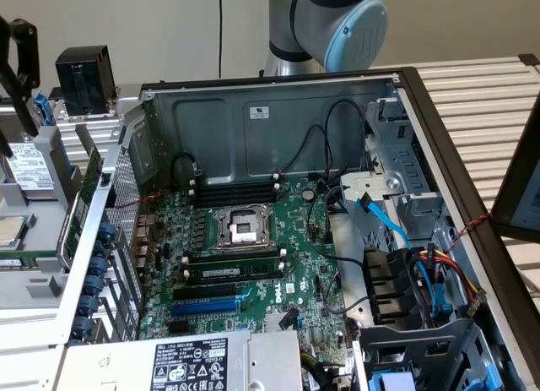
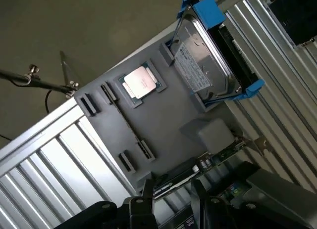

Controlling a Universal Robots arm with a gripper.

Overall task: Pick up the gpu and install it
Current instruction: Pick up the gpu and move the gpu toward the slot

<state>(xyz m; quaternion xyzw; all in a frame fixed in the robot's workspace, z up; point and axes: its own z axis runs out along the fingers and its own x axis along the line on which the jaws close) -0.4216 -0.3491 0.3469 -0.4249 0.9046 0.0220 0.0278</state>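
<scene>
The gpu (image 1: 84, 197) is a green card standing on edge in the grey parts tray (image 1: 34, 285), at the exterior view's left, just outside the computer case. In the wrist view I see the gpu (image 2: 223, 155) with its silver end bracket and a dark shroud edge. My gripper (image 1: 13, 112) hangs above the tray, up and to the exterior view's left of the card. Seen from the wrist, the gripper (image 2: 171, 194) is open, its two black fingers (image 2: 141, 206) apart with the card's near end showing beyond the gap. Nothing is held.
The tray also holds a hard drive (image 2: 208, 56) in a blue bracket and a CPU (image 2: 141, 83). A black cooler (image 1: 84, 78) stands behind it. The open case holds the motherboard (image 1: 245, 239), with a blue slot (image 1: 207, 306) and cables (image 1: 422, 273) to the exterior view's right.
</scene>
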